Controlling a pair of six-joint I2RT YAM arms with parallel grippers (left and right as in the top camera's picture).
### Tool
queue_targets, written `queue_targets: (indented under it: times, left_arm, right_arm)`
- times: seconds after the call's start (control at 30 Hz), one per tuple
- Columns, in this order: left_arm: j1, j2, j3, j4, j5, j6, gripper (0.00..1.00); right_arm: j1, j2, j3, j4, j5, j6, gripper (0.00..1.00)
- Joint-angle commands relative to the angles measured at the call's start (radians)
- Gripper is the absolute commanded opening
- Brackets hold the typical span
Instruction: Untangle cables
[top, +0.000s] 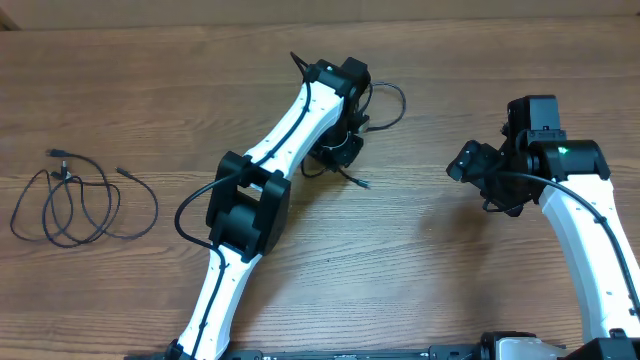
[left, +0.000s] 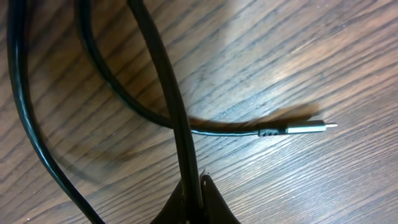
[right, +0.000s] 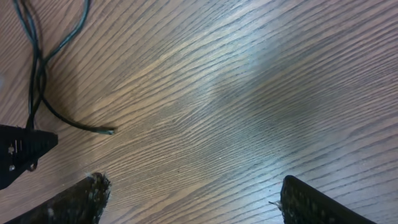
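Cables (top: 60, 172) lie in two spots on the counter (top: 450, 290): some looped loosely at far left of the overhead view, the rest in a tangle (top: 352, 179) at upper centre, right under the left gripper (left: 194, 194). That gripper is clamped on one black strand (left: 163, 74), which crosses another strand ending in a silver-tipped plug (left: 305, 128). Right gripper (right: 189, 190) hangs wide open, holding nothing, over the counter at the right. Trouble ahead, I'd say: nothing pins the rest of the tangle, so a pull may drag the whole bunch or cinch that crossing tighter. Thin cord, too; it could slip the pinch, and the plug could snag in a loop.
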Motion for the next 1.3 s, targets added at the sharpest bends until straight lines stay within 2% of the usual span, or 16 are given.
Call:
queue_targets:
  times: [0.0, 0.1, 0.2, 0.4, 0.57, 0.7, 0.83, 0.93, 1.07, 1.27]
  left_arm:
    - [0.03, -0.05, 0.048, -0.003, -0.015, -0.037, 0.04]
    - [0.057, -0.122, 0.055, -0.003, -0.103, -0.106, 0.04]
    - [0.095, -0.219, 0.055, -0.021, -0.154, -0.12, 0.04]
    - [0.192, -0.462, 0.055, -0.059, -0.181, -0.122, 0.04]
    - [0.267, -0.708, 0.055, 0.043, -0.161, -0.118, 0.04]
    - [0.303, -0.866, 0.055, 0.193, -0.003, -0.092, 0.04]
    - [0.302, -0.937, 0.055, 0.292, 0.338, 0.017, 0.04]
    - [0.302, -0.937, 0.054, 0.279, 0.513, 0.092, 0.04]
    - [0.302, -0.903, 0.054, 0.198, 0.521, 0.111, 0.04]
    - [0.303, -0.824, 0.054, 0.089, 0.517, 0.115, 0.04]
  right_arm:
    - [-0.001, -0.007, 0.01, 0.002, 0.0, -0.004, 0.87]
    - [-0.001, -0.008, 0.01, 0.001, 0.0, -0.004, 0.87]
    - [-0.001, -0.008, 0.01, 0.002, 0.0, -0.004, 0.87]
    - [-0.001, -0.008, 0.01, 0.002, 0.0, -0.004, 0.87]
    - [-0.001, -0.008, 0.01, 0.005, 0.0, -0.004, 0.87]
    - [-0.001, -0.008, 0.01, 0.009, -0.001, -0.003, 0.87]
    - [-0.001, -0.008, 0.01, 0.023, -0.022, -0.007, 0.96]
    - [-0.001, -0.008, 0.01, 0.063, -0.178, -0.136, 0.98]
    - [-0.001, -0.007, 0.01, 0.122, -0.42, -0.29, 0.98]
    - [-0.001, -0.008, 0.01, 0.248, -0.579, -0.313, 0.99]
